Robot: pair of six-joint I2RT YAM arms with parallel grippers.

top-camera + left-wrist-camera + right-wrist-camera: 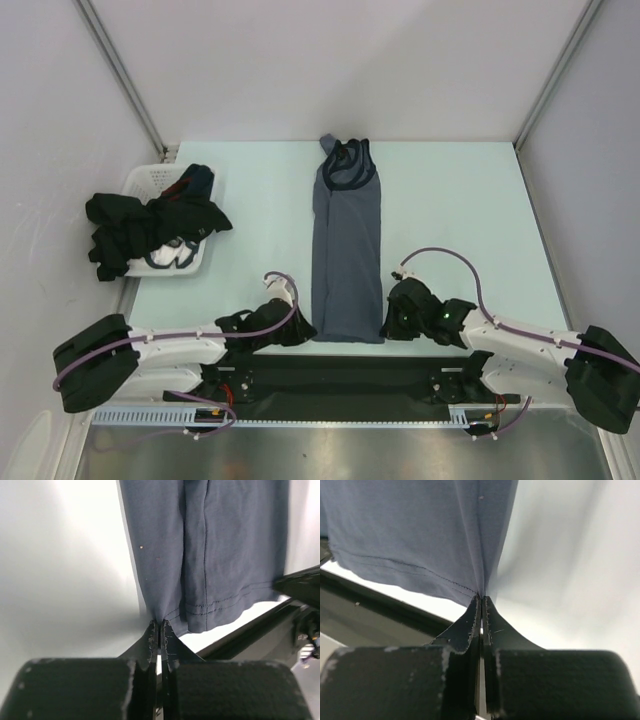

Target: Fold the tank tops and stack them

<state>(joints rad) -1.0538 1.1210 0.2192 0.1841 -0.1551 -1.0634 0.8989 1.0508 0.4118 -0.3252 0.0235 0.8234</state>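
The left gripper (159, 626) had its 2 black fingers (172, 647) clenched on the near left hem corner of the slate blue-grey cloth tank top (210, 555). The right gripper (481, 599) was pinched the same way on the near right hem corner. That top lay flat as a long narrow strip down the middle of the pale table (460, 210), with its dark-trimmed neck at the far edge and its hem just short of the near edge. Bare table lay open to its right and, more narrowly, to its left. Against the left edge, towards the far corner, stood a white plastic slatted basket (140, 182). It held the plain black cloth tank top (125, 225), which spilled over its left rim, along with other dark cloth.
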